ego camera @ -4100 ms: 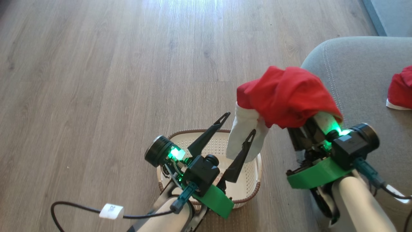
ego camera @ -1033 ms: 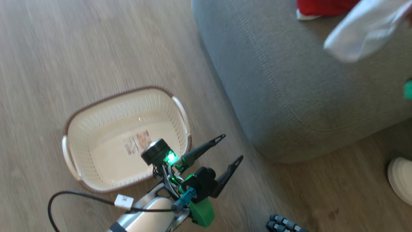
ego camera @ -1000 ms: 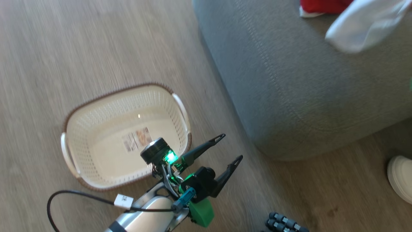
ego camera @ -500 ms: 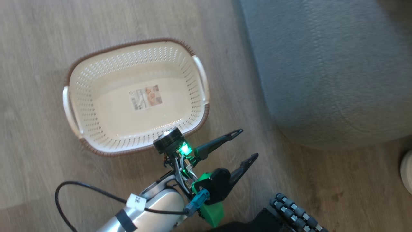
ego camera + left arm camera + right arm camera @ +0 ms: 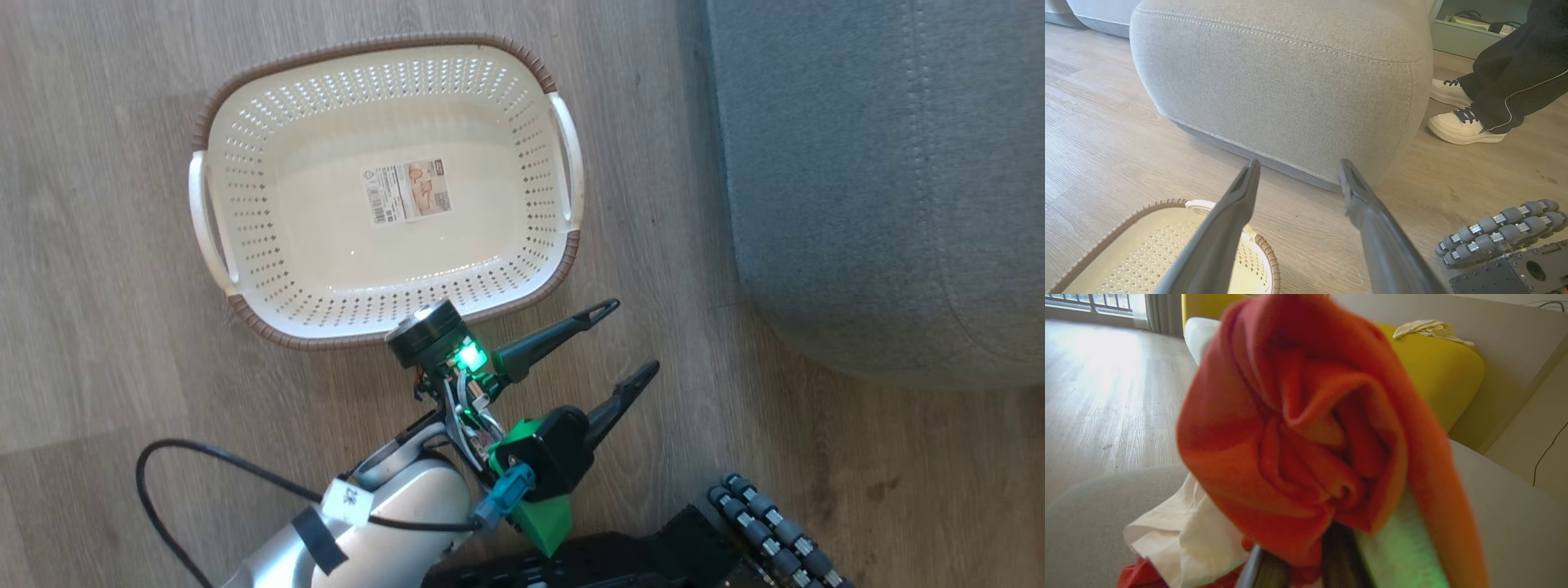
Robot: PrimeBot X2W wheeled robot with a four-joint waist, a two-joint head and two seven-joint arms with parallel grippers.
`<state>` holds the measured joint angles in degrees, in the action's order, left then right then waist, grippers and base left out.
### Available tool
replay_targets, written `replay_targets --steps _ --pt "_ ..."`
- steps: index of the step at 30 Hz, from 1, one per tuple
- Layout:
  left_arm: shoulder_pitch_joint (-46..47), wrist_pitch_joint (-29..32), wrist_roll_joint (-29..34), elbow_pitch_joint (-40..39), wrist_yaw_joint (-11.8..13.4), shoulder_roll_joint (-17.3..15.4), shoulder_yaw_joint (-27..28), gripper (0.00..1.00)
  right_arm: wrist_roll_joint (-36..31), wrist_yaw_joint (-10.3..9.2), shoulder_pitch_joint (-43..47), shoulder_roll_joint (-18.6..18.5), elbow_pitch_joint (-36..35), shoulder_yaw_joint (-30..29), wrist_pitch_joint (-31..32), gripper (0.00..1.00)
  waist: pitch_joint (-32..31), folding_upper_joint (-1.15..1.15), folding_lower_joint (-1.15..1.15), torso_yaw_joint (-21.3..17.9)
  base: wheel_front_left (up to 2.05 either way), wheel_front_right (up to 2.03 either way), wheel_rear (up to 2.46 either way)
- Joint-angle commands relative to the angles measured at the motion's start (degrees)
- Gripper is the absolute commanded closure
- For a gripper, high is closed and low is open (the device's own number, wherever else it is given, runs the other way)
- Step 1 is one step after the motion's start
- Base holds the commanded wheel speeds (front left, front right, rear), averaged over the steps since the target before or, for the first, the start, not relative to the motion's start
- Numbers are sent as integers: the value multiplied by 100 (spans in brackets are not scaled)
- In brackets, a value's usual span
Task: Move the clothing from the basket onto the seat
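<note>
The cream basket point(image 5: 245, 155) stands on the wood floor with only a sticker point(image 5: 406, 190) on its bottom. My left gripper point(image 5: 629, 337) hovers open and holding nothing just past the basket's near right corner, between it and the grey seat point(image 5: 882, 180). In the left wrist view its fingers point(image 5: 1237, 204) point at the seat's side point(image 5: 1282, 81), with the basket's rim point(image 5: 1167, 203) below. In the right wrist view my right gripper point(image 5: 1300, 555) is shut on red clothing point(image 5: 1298, 428) that drapes over its fingers point(image 5: 1341, 559), above the seat point(image 5: 1086, 510). A white part point(image 5: 1180, 535) hangs lower left.
A person's white shoes point(image 5: 1461, 126) and dark trouser leg point(image 5: 1515, 81) stand beside the seat's far corner. My base's roller wheels point(image 5: 767, 531) sit close to the seat. A yellow chair stands behind the red cloth. More red fabric point(image 5: 1139, 575) rests on the seat.
The head camera has swung down and left, so the basket now sits higher in view and the held garment has left it. The left gripper stays open beside the basket.
</note>
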<state>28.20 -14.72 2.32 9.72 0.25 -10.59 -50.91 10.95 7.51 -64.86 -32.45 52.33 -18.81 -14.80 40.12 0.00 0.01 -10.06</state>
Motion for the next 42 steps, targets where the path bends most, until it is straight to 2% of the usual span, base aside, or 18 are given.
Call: replay_targets --steps 1,8,18,19,20,21,32,42 --pt "20 -28 -34 -209 48 -33 39 0 -139 -2 -140 -276 89 7 -20 100 63 0 -1 37 0 0 0" --pt "114 -28 -81 -183 124 -42 -74 0 -396 -2 -588 -238 1319 393 210 100 197 0 -1 124 0 0 0" --pt "221 -28 -197 -146 214 14 -135 0 -228 -2 -732 -199 1863 940 300 100 182 0 -1 179 0 0 0" --pt "226 -28 -210 -141 218 22 -140 0 -212 -2 -730 -216 1876 966 264 56 156 0 -1 177 0 0 0" --pt "230 -28 -221 -137 219 30 -147 0 -201 -2 -721 -220 1884 1012 232 4 123 0 -1 175 0 0 0" --pt "232 -28 -230 -134 222 35 -152 0 -170 -2 -710 -210 1896 1045 209 0 85 0 -1 169 0 0 0" --pt "178 -28 -356 -116 228 237 -201 0 198 -2 -282 -107 1980 1550 140 0 -627 0 -1 101 0 0 0" --pt "-181 -28 -580 -77 240 515 -36 0 774 -2 403 -56 1591 2694 259 0 -1596 0 -1 30 0 0 0"
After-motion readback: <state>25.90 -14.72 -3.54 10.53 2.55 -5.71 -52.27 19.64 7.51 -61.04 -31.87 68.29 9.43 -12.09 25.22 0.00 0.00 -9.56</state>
